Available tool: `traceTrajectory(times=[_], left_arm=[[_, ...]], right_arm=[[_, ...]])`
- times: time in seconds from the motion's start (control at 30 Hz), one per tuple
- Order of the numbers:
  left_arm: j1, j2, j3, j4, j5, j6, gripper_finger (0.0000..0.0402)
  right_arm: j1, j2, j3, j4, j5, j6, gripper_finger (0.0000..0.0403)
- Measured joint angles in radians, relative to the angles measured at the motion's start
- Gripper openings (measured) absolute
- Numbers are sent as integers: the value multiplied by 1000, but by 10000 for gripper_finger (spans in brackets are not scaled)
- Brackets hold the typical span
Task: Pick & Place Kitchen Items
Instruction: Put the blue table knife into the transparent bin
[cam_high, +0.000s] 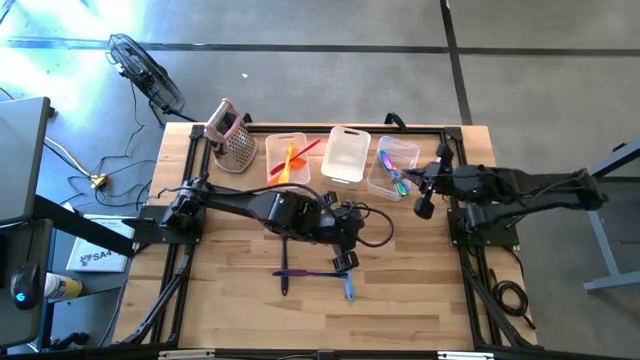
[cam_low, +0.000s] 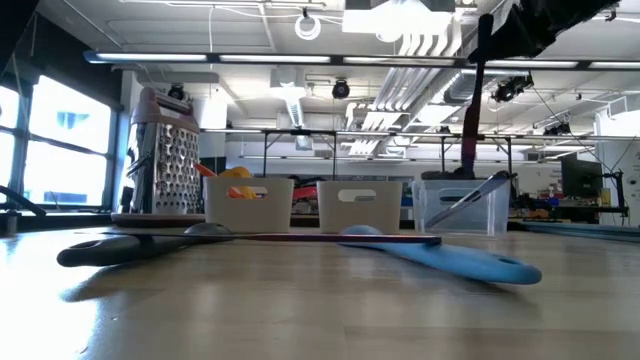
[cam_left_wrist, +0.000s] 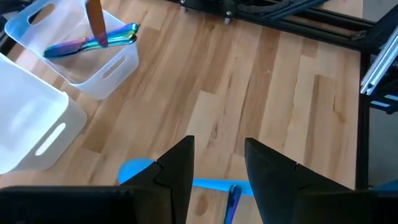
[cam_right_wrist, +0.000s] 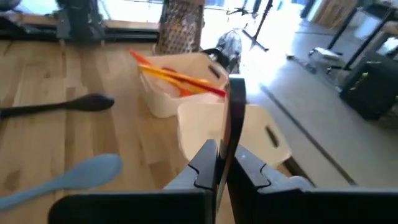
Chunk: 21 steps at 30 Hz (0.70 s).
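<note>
Three slim utensils lie flat on the wooden table near its middle: a dark one (cam_high: 284, 268), a purple one (cam_high: 305, 272) and a blue one (cam_high: 348, 287). My left gripper (cam_left_wrist: 217, 168) hovers open high above the blue utensil (cam_left_wrist: 137, 171), nothing between its fingers. Three bins stand in a row at the far edge. The left bin (cam_high: 288, 158) holds orange, red and yellow utensils. The right bin (cam_high: 392, 168) holds several coloured ones. Over that right bin, my right gripper (cam_right_wrist: 222, 163) is shut on a slim dark red utensil (cam_right_wrist: 236, 118). My right gripper pinches the dark red utensil's slim shaft (cam_right_wrist: 229, 146) between its two fingers. The fingers lie across the shaft. The utensil (cam_low: 470, 110) hangs down below the gripper, about upright and clear of the table, with its lower part (cam_left_wrist: 94, 22) above the right bin.
A metal box grater (cam_high: 232, 135) with a pink handle stands at the far left, beside the left bin. The middle bin (cam_high: 347, 155) stands between the other two. Bare wood lies along the near side of the table.
</note>
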Motion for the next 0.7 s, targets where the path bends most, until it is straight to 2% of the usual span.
traceTrajectory(times=[0.07, 0.27, 0.47, 0.7], left_arm=[[-1, 0, 0, 0, 1, -13, 136], [-20, 0, 0, -2, 0, -26, 136], [-33, 0, 0, -2, -5, -29, 136], [-32, 0, 0, -3, -7, -31, 136]], right_arm=[[-35, 10, -24, 26, -45, -5, 8], [-120, 31, -84, 43, -71, -23, 10], [-193, 31, -139, 119, -160, -52, 9], [-248, 23, -134, 236, -228, -92, 8]])
